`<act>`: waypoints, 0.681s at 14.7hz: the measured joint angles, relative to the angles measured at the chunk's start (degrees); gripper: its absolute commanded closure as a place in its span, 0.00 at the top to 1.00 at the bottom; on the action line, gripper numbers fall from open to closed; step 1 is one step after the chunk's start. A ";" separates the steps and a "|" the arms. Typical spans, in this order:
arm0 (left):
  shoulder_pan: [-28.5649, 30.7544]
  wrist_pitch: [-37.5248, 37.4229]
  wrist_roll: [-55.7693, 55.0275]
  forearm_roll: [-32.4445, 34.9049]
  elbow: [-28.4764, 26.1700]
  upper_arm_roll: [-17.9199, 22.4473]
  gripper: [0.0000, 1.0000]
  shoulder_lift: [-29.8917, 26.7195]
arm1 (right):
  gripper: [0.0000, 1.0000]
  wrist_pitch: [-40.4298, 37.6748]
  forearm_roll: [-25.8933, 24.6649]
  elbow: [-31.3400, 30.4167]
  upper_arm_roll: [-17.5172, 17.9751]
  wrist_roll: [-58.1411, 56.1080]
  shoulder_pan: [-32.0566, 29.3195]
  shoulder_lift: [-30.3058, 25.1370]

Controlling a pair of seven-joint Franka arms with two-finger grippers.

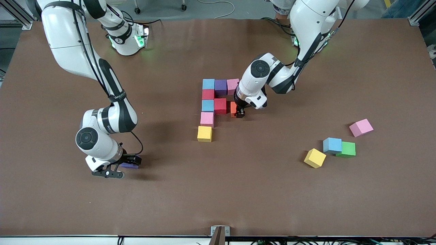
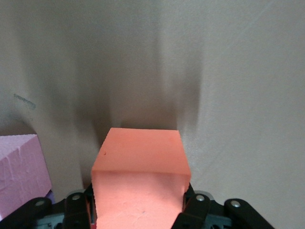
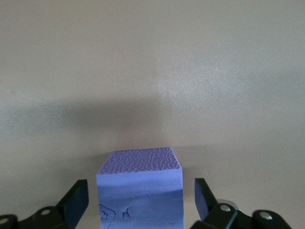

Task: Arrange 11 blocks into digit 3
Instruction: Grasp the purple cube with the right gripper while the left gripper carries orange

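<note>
The blocks of the partial digit 3 lie mid-table: a bar of blue (image 1: 208, 83), purple (image 1: 220, 86) and pink (image 1: 233, 86), then red (image 1: 208, 94), blue (image 1: 207, 105) with red (image 1: 220, 105) beside it, pink (image 1: 207, 119) and yellow (image 1: 204, 133). My left gripper (image 1: 239, 112) (image 2: 138, 205) is shut on the orange block (image 1: 233, 109) (image 2: 140, 171), low beside that second red block. My right gripper (image 1: 127, 163) (image 3: 140, 202) is open, its fingers (image 3: 76, 202) standing apart on either side of a purple block (image 1: 130, 165) (image 3: 140, 191) on the table at the right arm's end.
Toward the left arm's end lie loose cubes: pink (image 1: 361, 127), blue (image 1: 332, 145) touching a green one (image 1: 346, 149), and yellow (image 1: 314, 158). A pink cube (image 2: 21, 167) shows at the edge of the left wrist view.
</note>
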 measured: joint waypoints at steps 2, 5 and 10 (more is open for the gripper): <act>-0.09 0.76 0.00 0.10 -0.46 -0.01 0.16 0.05 | 0.11 0.00 0.00 0.00 0.06 0.00 0.01 0.32; -0.13 0.81 0.02 0.15 -0.48 -0.07 0.16 0.06 | 0.00 -0.03 0.00 0.06 0.40 0.00 0.30 0.28; -0.46 1.14 0.02 0.16 -0.56 -0.61 0.16 0.07 | 0.00 -0.40 0.04 -0.06 0.94 5.61 3.78 0.12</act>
